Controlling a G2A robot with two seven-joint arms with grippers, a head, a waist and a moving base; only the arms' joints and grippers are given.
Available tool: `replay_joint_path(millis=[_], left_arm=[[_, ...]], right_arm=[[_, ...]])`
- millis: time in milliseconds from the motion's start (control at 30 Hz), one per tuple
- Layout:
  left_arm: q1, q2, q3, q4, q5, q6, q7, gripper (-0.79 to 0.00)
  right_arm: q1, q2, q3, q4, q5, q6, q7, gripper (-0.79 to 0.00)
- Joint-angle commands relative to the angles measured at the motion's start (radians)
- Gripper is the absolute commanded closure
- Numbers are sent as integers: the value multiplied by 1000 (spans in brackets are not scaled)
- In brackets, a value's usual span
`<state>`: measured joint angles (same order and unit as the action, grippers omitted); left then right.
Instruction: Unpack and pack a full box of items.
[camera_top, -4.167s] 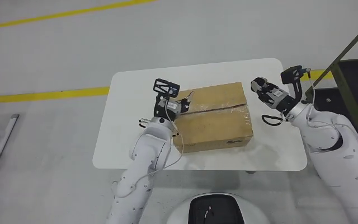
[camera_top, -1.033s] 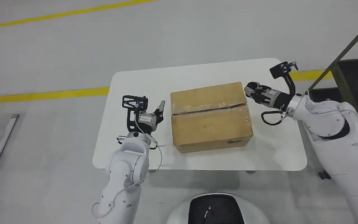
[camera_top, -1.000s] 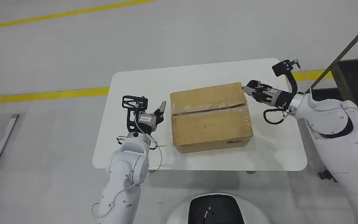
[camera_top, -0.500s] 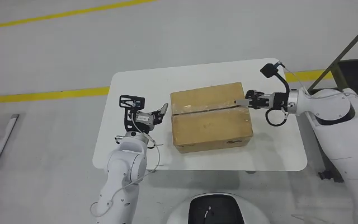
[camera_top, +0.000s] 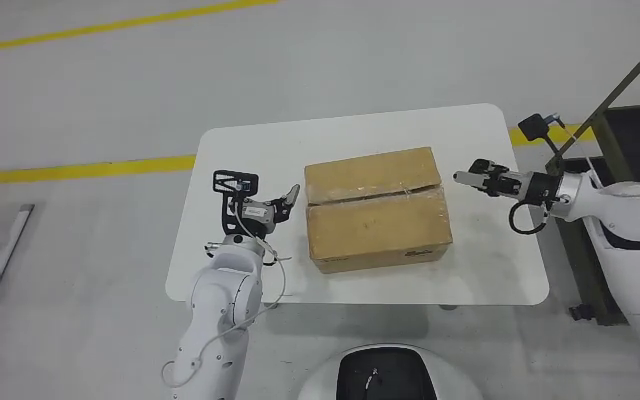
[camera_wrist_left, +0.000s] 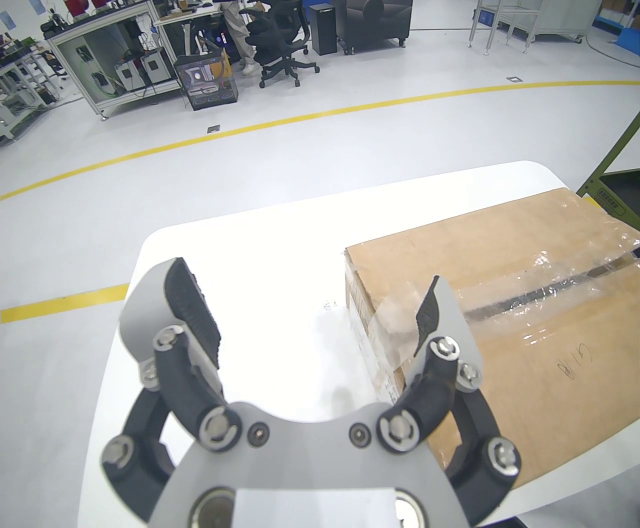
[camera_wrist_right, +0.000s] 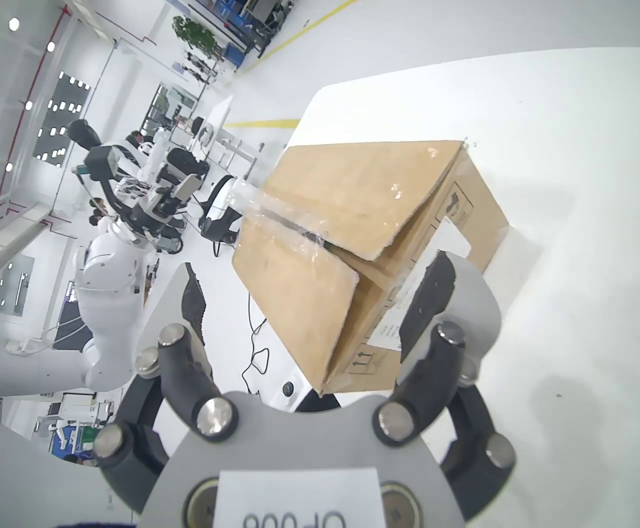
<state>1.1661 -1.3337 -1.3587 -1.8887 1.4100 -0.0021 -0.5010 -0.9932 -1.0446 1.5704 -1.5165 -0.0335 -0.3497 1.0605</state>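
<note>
Top view: the taped box (camera_top: 375, 210) sits on the surface (camera_top: 480, 130), with the left jaws and right jaws wide and empty beside either end. It looks like stiff cardboard, likely heavy, with slick tape (camera_wrist_left: 525, 300); the lifted flap (camera_wrist_right: 350, 190) at its right end offers purchase.

Contents of the box (camera_top: 376, 208) hidden under its flaps. In the left wrist view the box's far end runs off the picture's edge. A finger of the right gripper (camera_wrist_right: 316, 272) covers part of the white label (camera_wrist_right: 452, 240) on the box's end; label print too small to tell.
</note>
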Motion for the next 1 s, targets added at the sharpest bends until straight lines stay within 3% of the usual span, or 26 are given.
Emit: replay_joint_path(millis=[0, 967], left_arm=[[0, 0, 0, 0, 0, 0, 0, -785], [0, 0, 0, 0, 0, 0, 0, -785]], right_arm=[[-3, 5, 6, -7, -29, 12, -4, -785], [-15, 8, -10, -49, -1, 58, -44, -785]])
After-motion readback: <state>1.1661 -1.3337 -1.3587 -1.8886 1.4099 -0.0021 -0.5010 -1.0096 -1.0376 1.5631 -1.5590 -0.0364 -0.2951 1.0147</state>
